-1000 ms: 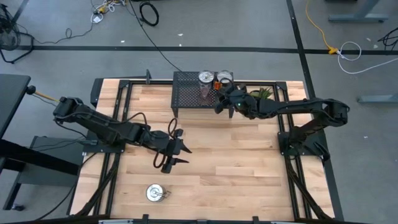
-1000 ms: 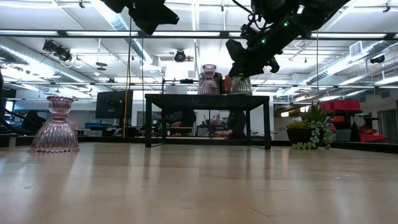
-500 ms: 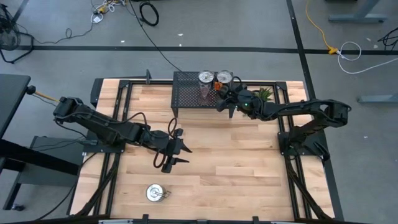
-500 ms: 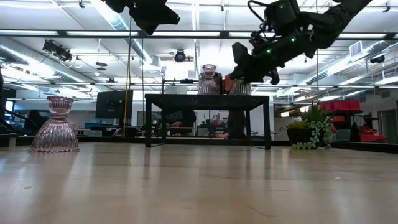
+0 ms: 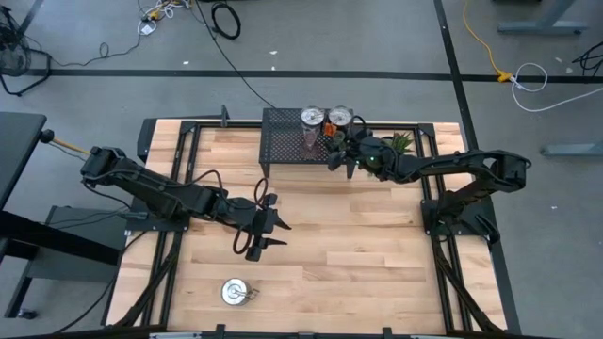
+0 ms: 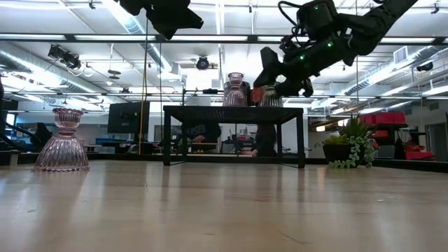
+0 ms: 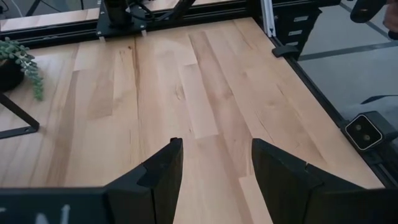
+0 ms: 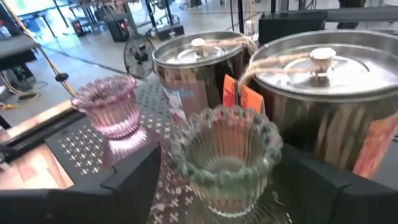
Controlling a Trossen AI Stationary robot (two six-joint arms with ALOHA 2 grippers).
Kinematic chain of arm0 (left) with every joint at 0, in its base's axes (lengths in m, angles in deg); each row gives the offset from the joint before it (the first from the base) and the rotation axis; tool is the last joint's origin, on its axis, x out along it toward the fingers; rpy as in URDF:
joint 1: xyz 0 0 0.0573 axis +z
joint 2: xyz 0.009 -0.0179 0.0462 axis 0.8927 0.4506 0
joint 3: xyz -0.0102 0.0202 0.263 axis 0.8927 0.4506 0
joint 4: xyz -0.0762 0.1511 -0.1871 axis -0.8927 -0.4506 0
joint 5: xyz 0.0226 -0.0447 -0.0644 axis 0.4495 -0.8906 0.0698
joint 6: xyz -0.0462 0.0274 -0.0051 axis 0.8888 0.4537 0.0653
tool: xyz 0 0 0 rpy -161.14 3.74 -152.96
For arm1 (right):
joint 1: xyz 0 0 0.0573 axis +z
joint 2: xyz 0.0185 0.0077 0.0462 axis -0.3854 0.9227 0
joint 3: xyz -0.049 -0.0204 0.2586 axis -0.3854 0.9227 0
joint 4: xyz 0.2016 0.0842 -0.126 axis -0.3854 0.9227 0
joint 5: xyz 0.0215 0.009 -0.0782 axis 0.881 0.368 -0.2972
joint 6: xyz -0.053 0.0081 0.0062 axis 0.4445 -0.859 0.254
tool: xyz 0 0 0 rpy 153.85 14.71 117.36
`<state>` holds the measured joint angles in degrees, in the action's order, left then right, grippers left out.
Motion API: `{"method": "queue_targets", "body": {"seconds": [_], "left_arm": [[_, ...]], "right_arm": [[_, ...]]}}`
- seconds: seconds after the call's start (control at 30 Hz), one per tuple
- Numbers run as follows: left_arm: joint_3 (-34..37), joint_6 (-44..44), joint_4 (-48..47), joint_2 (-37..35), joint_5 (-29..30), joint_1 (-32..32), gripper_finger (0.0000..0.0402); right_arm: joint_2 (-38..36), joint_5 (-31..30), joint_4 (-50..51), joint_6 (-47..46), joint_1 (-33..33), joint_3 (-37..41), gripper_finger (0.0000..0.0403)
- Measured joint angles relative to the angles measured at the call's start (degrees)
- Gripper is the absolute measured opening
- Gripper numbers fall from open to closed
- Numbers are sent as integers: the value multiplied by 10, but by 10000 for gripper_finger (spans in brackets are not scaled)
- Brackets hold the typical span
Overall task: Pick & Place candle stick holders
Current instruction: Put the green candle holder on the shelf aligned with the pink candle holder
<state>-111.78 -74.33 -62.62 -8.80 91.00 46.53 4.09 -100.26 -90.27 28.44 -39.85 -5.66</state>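
Right gripper (image 8: 217, 180): at the black mesh metal rack (image 5: 287, 137), fingers now spread wide either side of the olive-green ribbed glass holder (image 8: 225, 155), which stands on the rack top; a second ago it was narrower. Two silver lidded metal holders (image 8: 323, 99) and a pink glass holder (image 8: 109, 106) stand alongside. Left gripper (image 7: 214, 168): unchanged over mid-table, parted, empty.

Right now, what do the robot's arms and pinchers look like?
Both arms are dark, almost black, built from jointed segments. The left gripper ends in two flat, dark, wedge-shaped fingers, with a black cable looping beside its wrist. The right gripper has the same dark fingers, plus small green lights glowing on its wrist.
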Motion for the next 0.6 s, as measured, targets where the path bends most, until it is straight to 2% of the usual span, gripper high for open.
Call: {"method": "queue_targets", "body": {"seconds": [0.33, 0.6], "left_arm": [[0, 0, 0, 0, 1, 0, 195], [0, 0, -1, 0, 2, 0, 195]], "right_arm": [[-11, 12, -11, 15, 1, -1, 272], [-57, 11, 24, 16, 4, -1, 269]]}}
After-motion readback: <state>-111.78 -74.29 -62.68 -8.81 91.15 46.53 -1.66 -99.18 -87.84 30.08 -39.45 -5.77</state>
